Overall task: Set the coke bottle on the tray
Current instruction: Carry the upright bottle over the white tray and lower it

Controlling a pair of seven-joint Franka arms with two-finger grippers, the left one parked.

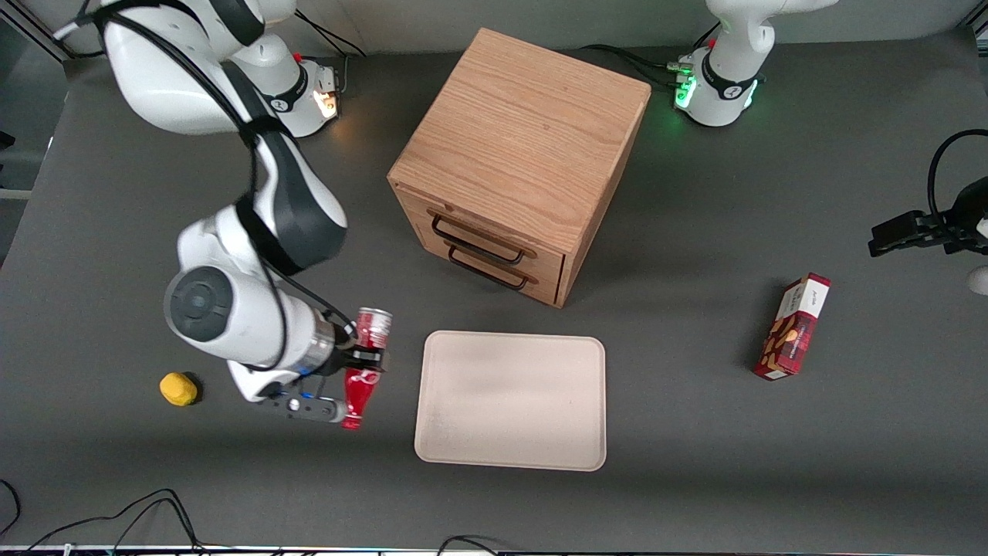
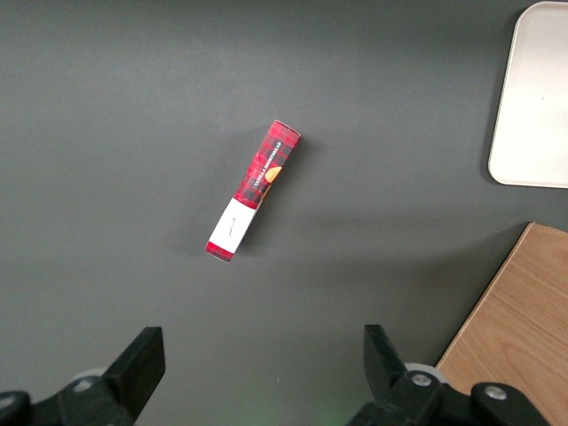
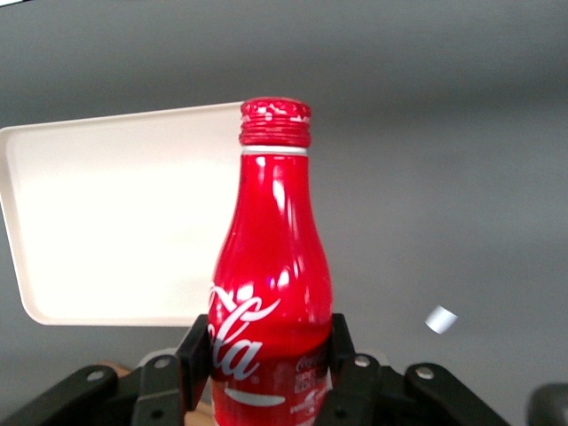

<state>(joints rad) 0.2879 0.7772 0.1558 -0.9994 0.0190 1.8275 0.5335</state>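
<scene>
The red coke bottle [image 1: 366, 361] with white script lettering is held in my right gripper [image 1: 363, 357], lying roughly horizontal above the table, silvery base farther from the front camera and capped neck nearer to it. In the right wrist view the gripper [image 3: 268, 348] is shut on the bottle [image 3: 271, 284], a finger pressed against each side of its body. The pale beige tray [image 1: 511, 400] lies flat on the table beside the bottle, toward the parked arm's end, and shows past the bottle in the right wrist view [image 3: 115, 222]. The bottle is not over the tray.
A wooden two-drawer cabinet [image 1: 522, 158] stands farther from the front camera than the tray. A small yellow object [image 1: 178, 388] lies toward the working arm's end. A red snack box [image 1: 793, 327] lies toward the parked arm's end, also in the left wrist view [image 2: 253, 190].
</scene>
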